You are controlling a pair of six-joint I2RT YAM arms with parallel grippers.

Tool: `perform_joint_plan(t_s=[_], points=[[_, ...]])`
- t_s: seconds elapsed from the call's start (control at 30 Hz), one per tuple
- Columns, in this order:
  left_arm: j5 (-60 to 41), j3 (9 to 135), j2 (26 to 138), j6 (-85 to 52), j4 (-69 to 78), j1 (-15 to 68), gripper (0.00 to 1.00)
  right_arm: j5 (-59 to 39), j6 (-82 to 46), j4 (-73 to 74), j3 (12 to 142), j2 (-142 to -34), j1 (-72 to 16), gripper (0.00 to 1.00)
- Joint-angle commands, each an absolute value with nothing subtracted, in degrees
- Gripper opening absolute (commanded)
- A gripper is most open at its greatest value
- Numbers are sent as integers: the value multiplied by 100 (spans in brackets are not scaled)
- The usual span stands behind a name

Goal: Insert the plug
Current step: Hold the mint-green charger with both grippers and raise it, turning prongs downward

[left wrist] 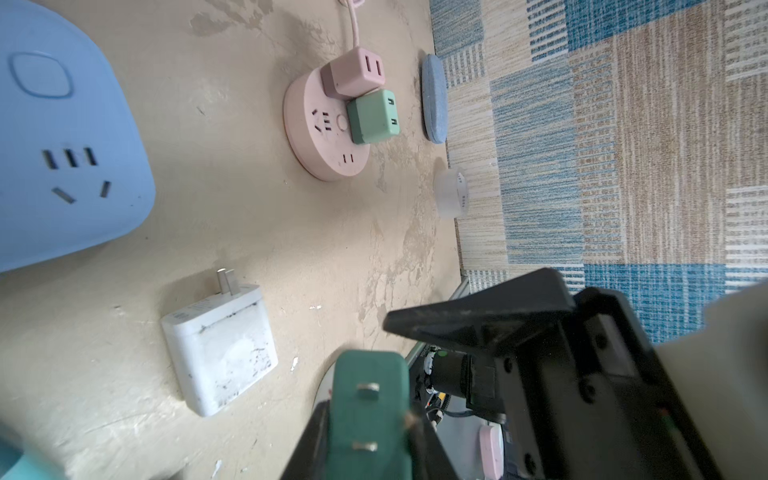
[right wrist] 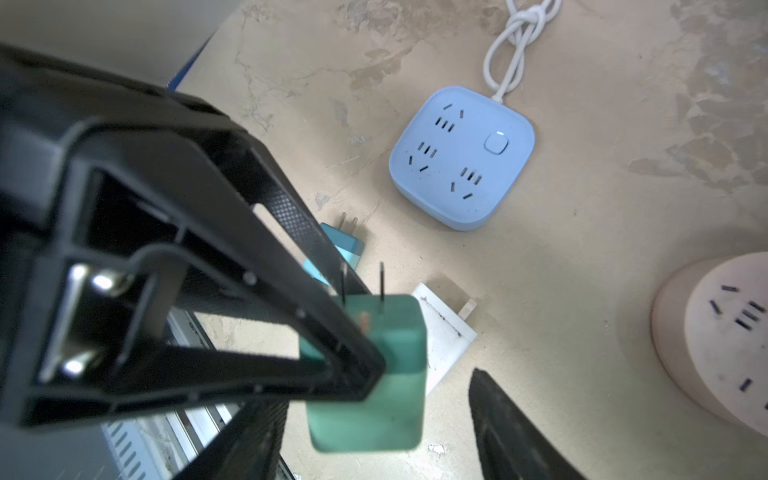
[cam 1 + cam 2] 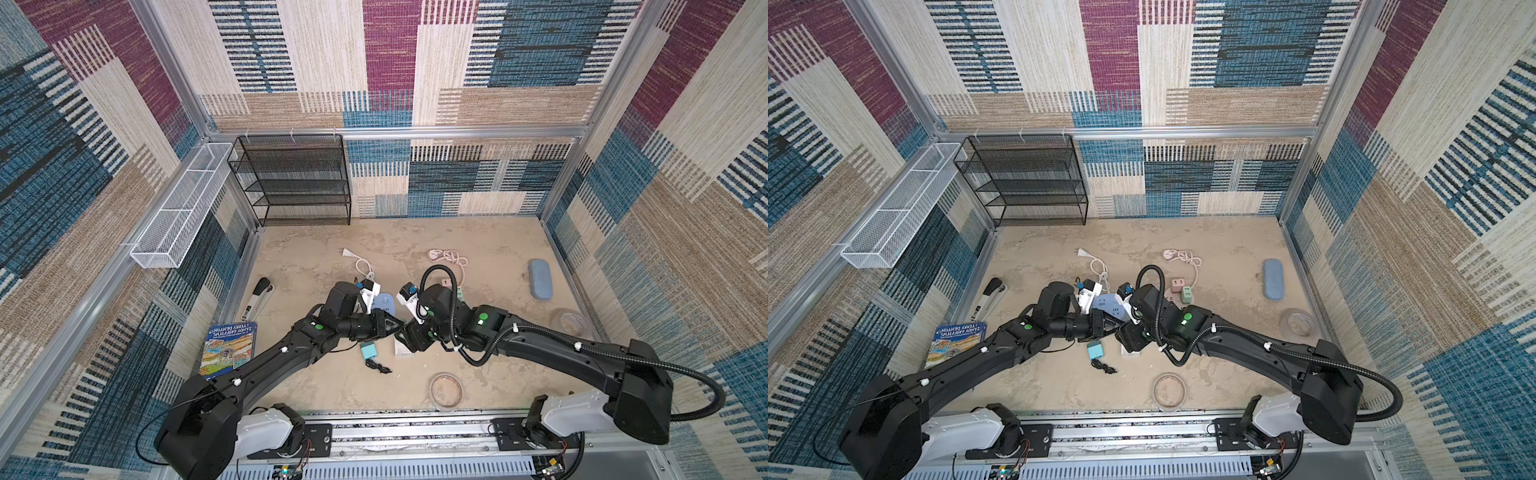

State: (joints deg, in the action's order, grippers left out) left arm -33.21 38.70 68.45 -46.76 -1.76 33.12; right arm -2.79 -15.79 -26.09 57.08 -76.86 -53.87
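Left arm (image 3: 266,365) elbow-out, left pincer (image 1: 365,432) tight on green plug (image 2: 374,415); right arm (image 3: 540,345) opposite, right pincer (image 2: 374,399) wide near it

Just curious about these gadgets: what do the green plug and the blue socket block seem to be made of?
Green plug: probably moulded plastic, matte, with even colour, rounded edges and no glare. Its prongs look like metal, as they glint silvery. Blue socket block: likely smooth plastic with a satin finish, going by its soft sheen and rounded corners.
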Motion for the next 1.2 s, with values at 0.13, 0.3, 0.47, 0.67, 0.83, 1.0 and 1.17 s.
perform_joint_plan(t_s=[0.13, 0.3, 0.47, 0.67, 0.83, 1.0, 1.17], points=[[-1948, 3417, 5910, -5499, 877, 3166, 0, -83, -3121, -1802, 5547, -7161, -4942, 66], [-1602, 3164, 5607, -6311, 2087, 3160, 0, -762, -3888, -67, 4972, -6737, -4766, 59], [-1680, 3189, 5753, -6837, 2748, 3164, 0, -1062, -4486, 1002, 4699, -6513, -4563, 52], [-1831, 3067, 6122, -7598, 4060, 3164, 0, -1658, -5255, 2229, 4095, -6388, -4234, 53], [-2058, 3097, 6491, -7967, 4719, 3172, 0, -1751, -5439, 2540, 3913, -6394, -4160, 50], [-2081, 2990, 6657, -8126, 5165, 3204, 0, -1939, -5694, 2884, 3834, -6531, -4079, 49], [-2057, 2922, 6575, -8105, 5174, 3217, 0, -2004, -5853, 3021, 3823, -6714, -4034, 48]])
